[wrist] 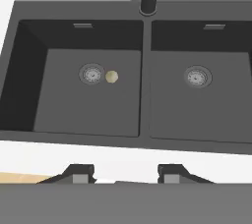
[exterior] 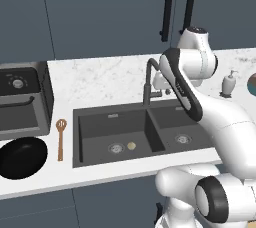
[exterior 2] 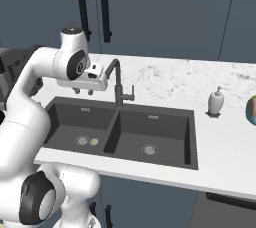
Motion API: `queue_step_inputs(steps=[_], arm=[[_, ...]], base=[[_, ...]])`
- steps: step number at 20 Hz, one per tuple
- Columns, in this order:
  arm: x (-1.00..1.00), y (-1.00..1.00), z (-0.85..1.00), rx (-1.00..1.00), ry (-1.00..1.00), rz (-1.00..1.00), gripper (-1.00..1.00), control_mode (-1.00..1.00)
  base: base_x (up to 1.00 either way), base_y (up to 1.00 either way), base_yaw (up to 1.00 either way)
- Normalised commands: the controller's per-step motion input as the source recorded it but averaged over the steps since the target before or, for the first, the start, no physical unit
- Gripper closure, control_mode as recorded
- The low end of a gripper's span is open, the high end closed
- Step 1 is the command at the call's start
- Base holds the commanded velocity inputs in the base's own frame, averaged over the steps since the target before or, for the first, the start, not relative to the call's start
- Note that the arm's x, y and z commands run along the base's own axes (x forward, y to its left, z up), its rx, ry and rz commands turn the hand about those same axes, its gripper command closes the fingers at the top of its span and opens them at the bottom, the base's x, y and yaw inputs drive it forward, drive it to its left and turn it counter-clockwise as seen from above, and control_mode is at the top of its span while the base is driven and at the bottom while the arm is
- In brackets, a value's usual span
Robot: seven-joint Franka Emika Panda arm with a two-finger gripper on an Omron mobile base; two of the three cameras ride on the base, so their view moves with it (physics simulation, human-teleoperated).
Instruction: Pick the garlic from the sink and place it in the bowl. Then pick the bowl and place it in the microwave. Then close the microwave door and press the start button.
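The garlic [wrist: 111,76] is a small cream lump on the floor of the left basin of the dark grey sink [wrist: 145,90], just right of that basin's round metal drain [wrist: 91,74]. My gripper [wrist: 127,175] hangs high above the sink's front rim, looking down; its fingers [wrist: 81,174] stand wide apart with nothing between them. From the right base the gripper [exterior 2: 83,92] sits beside the faucet [exterior 2: 118,79]. The glossy black bowl [exterior: 22,158] rests on the counter left of the sink. The microwave is out of view.
A small black countertop oven [exterior: 20,99] with a dial stands behind the bowl. A wooden spatula [exterior: 61,137] lies between bowl and sink. A soap dispenser [exterior 2: 216,102] and a teal dish [exterior 2: 251,109] stand on the marble counter right of the sink.
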Motion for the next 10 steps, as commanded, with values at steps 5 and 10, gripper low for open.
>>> queue_step_inputs(steps=[5,10], arm=[[-0.12,0.03,-0.1,-0.01,0.03,0.0,-1.0,-1.0],[-0.12,0.94,-0.8,-0.16,0.21,0.0,-1.0,-1.0]], base=[[0.0,0.0,0.0],[0.0,0.0,0.0]])
